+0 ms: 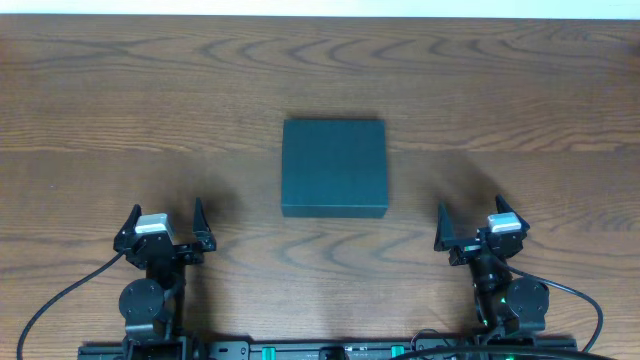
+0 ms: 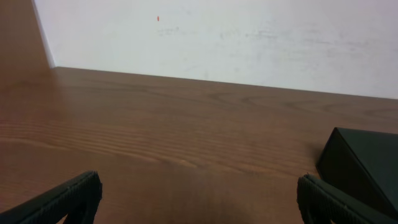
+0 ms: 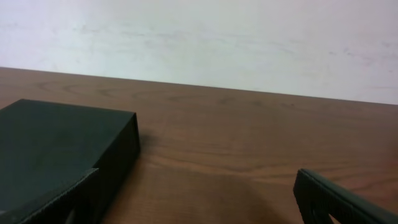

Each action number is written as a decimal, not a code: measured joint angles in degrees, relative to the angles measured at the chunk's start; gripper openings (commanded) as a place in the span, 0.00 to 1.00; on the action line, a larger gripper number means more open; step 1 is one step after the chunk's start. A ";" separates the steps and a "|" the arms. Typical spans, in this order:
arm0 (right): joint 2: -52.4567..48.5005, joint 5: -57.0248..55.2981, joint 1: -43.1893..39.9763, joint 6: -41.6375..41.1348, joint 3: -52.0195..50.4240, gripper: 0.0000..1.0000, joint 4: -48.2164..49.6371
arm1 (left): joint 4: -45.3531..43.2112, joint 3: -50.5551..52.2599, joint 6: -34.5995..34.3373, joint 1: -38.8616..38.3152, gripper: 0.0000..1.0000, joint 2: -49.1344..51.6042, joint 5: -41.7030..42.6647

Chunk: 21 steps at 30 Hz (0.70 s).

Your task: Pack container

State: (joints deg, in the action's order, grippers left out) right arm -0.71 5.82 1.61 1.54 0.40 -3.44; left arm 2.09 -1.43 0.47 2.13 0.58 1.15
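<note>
Dark teal-black rectangular cardboard container (image 1: 334,167) sits mid-way across the brown wooden table (image 1: 120,100), its lid seam too faint to make out. Overhead shows it whole; each wrist view cuts it off at the frame edge. On the near side, the left gripper (image 1: 166,212) and right gripper (image 1: 470,210) are spread wide and empty.

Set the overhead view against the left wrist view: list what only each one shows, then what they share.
Only the overhead: the right gripper, open, and the whole top face of the container, lid closed, lying on the table ahead of the two arms and midway between them. Only the left wrist: a small red mark on the white wall behind the table. Both: that wall, the wooden table, the left gripper with its fingers spread and empty, and the container, of which the wrist view catches just one corner at its right edge.
</note>
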 measured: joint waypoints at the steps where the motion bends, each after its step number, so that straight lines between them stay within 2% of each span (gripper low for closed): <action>1: 0.00 0.00 0.00 0.02 0.00 0.99 0.00 | 0.00 0.00 0.00 0.00 0.99 0.00 0.00; 21: 0.00 0.00 0.00 0.02 0.00 0.99 0.02 | 0.00 0.00 0.00 0.00 0.99 0.00 0.00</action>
State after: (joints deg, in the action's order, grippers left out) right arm -0.71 5.82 1.61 1.56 0.40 -3.42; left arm 2.09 -1.43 0.47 2.13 0.58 1.15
